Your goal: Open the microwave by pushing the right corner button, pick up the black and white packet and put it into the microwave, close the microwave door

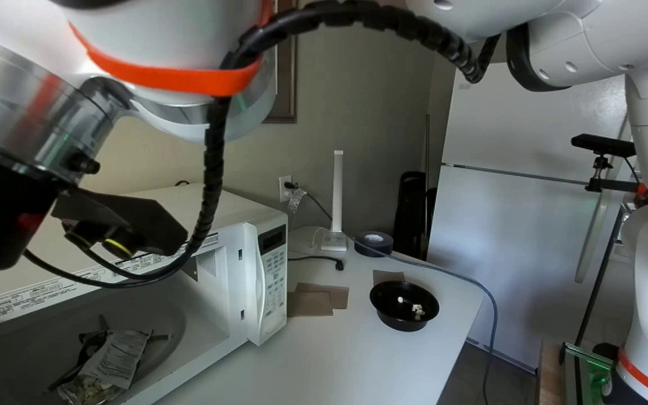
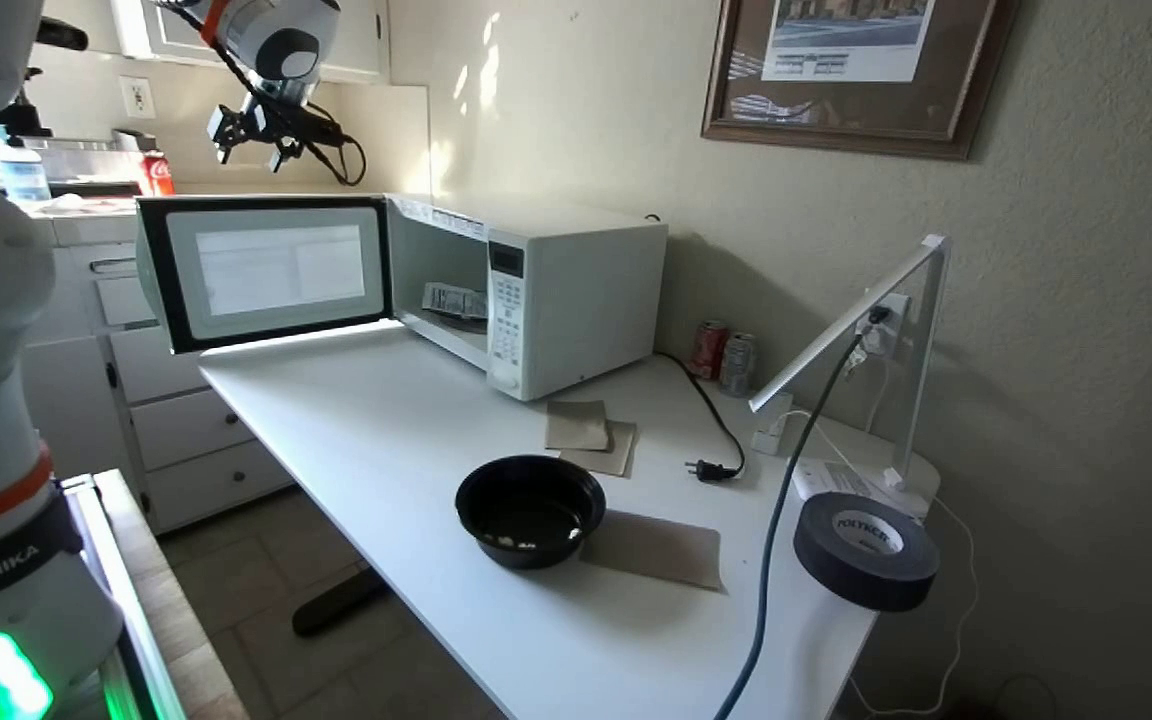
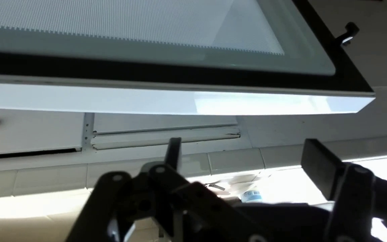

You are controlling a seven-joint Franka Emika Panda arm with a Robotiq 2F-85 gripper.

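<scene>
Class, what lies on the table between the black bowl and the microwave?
Two overlapping flat brown pieces lie between bowl and microwave, visible in both exterior views.

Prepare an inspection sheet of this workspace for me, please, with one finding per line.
Surface: white table, seen in both exterior views, partly covered.
Job's things: microwave stands with its door wide open; black and white packet lies inside.
Clutter: black bowl holding white bits, three brown flat pieces, tape roll, two cans, white lamp-like stand.
Pincer: open, holding nothing.
Cables: black plug lies loose on the table; gray cable runs from the wall outlet over the table's edge.
Surroundings: fridge, framed picture, cabinets.
</scene>
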